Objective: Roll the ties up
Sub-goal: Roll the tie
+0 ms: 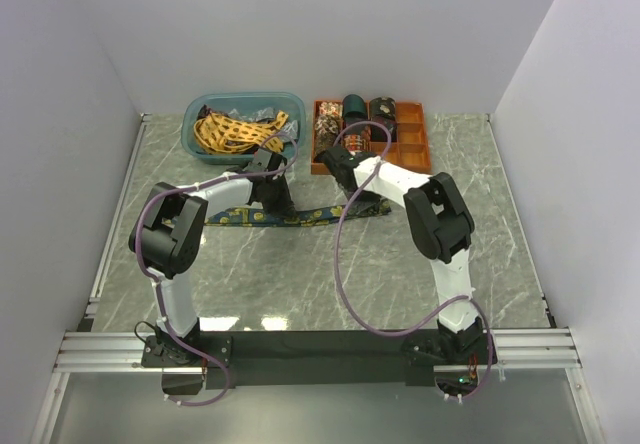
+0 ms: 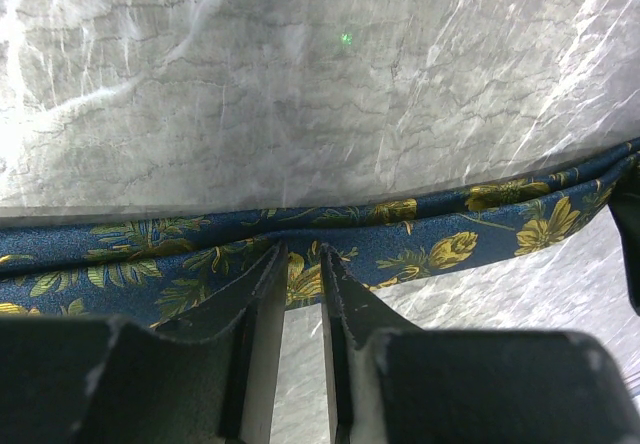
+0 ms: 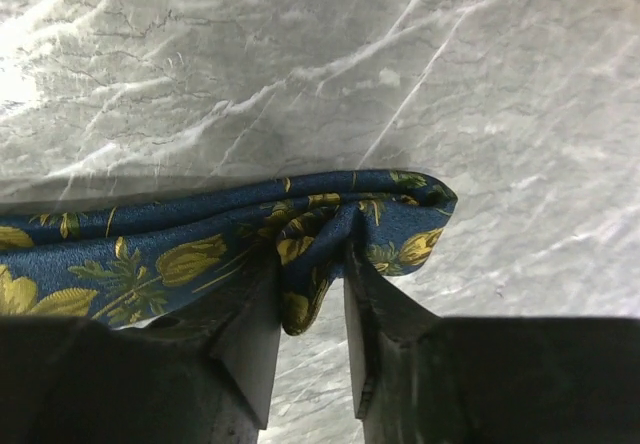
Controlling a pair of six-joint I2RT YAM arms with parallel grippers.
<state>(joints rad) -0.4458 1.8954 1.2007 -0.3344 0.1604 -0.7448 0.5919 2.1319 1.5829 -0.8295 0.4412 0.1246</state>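
A dark navy tie (image 1: 310,216) with gold flowers lies stretched left to right across the middle of the marble table. My left gripper (image 1: 272,196) is down on its middle. In the left wrist view the jaws (image 2: 303,254) stand narrow, pinching the near edge of the tie (image 2: 450,244). My right gripper (image 1: 352,192) is at the tie's right end. In the right wrist view it (image 3: 310,244) is opening around a bunched fold of the tie (image 3: 150,254), whose end curls over to the right. More ties, among them a yellow lattice one (image 1: 232,129), lie in a bin.
A blue plastic bin (image 1: 196,114) stands at the back left. An orange compartment tray (image 1: 415,139) with several rolled ties stands at the back right. Purple cables (image 1: 340,264) loop from both arms over the table.
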